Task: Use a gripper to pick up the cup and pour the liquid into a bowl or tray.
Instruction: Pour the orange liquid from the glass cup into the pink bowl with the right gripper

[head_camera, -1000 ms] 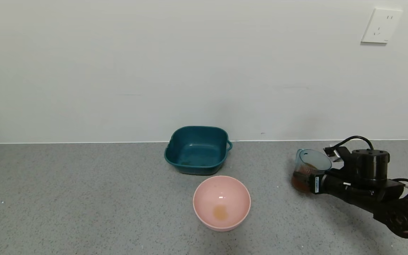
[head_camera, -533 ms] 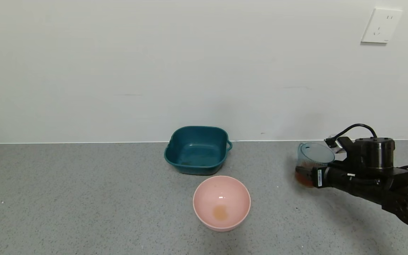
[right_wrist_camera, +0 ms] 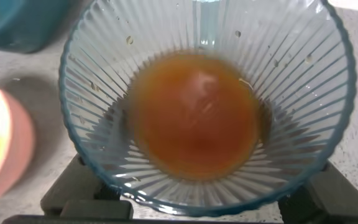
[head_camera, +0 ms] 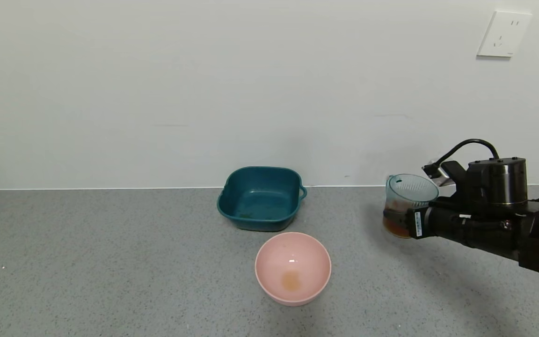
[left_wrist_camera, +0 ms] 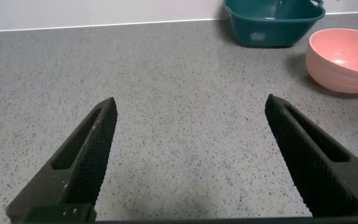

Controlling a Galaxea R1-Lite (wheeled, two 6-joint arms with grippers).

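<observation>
My right gripper (head_camera: 403, 220) is shut on the translucent blue-green ribbed cup (head_camera: 407, 201) and holds it upright above the counter at the right. Reddish-orange liquid (head_camera: 395, 225) sits in the cup's base. In the right wrist view the cup (right_wrist_camera: 278, 68) fills the picture, with the liquid (right_wrist_camera: 194, 115) at its middle and a black finger (right_wrist_camera: 79, 186) on each side. The pale pink bowl (head_camera: 311, 252) stands on the counter left of the cup, with a small orange puddle (head_camera: 291, 280) in it. My left gripper (left_wrist_camera: 191, 112) is open and empty over bare counter.
A dark teal square tub (head_camera: 261, 198) stands against the wall behind the pink bowl; both also show in the left wrist view, tub (left_wrist_camera: 272, 25) and bowl (left_wrist_camera: 344, 59). A white wall socket (head_camera: 503, 34) is at the upper right. The grey counter (head_camera: 110, 257) spreads to the left.
My right gripper has lifted the cup off the counter and moved it a little up and left. The bowl and tub have not moved.
</observation>
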